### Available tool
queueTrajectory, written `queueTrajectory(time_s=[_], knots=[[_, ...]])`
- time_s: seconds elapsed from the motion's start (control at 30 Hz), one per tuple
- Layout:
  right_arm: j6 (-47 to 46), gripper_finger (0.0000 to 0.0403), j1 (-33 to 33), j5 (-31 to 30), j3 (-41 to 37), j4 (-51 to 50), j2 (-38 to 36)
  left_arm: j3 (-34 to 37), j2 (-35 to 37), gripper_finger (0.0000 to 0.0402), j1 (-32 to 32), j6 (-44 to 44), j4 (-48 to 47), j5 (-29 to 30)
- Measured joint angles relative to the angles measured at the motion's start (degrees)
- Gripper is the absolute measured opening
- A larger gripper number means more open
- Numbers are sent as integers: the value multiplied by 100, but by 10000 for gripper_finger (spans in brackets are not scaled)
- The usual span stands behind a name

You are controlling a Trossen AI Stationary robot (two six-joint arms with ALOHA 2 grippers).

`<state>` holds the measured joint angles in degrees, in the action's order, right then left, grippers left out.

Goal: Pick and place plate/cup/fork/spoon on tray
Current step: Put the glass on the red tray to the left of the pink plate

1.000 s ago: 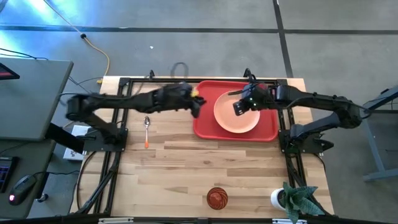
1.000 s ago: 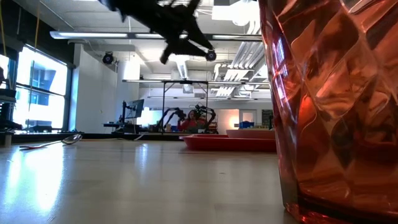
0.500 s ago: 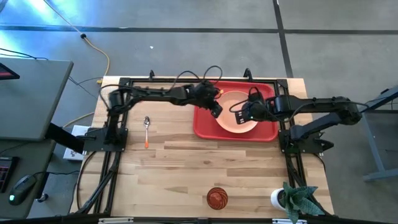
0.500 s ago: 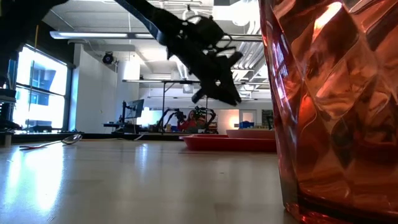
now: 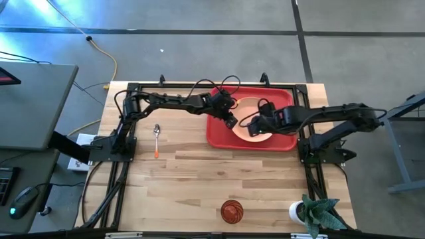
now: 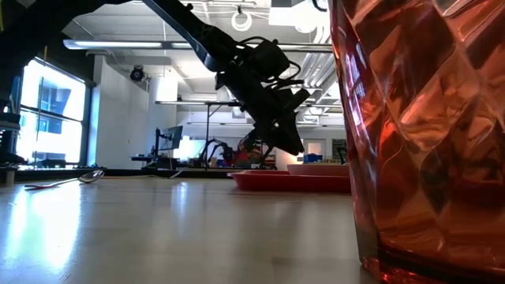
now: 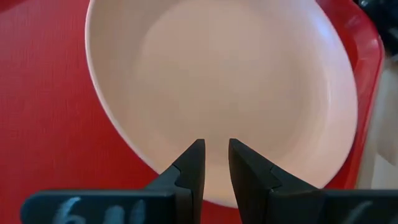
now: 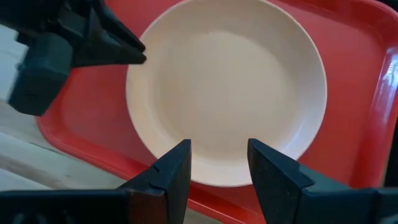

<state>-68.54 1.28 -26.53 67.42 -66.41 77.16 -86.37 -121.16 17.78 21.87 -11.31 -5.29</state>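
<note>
Nearest me, the cup stands at the tabletop's front edge. Farther back, the spoon lies left of the tray. I see the plate resting in the tray; my left hand hovers at its rim, fingers narrowly parted, empty; my right hand hovers above it, released.
</note>
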Motion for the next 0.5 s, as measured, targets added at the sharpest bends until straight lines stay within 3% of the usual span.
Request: queueTrajectory(time_s=[0.27,0.5], knots=[[304,149,0,28,-4,-38,30,2,721,60,-8,-268,-373,185],[764,149,-15,-84,-7,-55,-431,5,1689,43,-272,-1346,-842,1426]])
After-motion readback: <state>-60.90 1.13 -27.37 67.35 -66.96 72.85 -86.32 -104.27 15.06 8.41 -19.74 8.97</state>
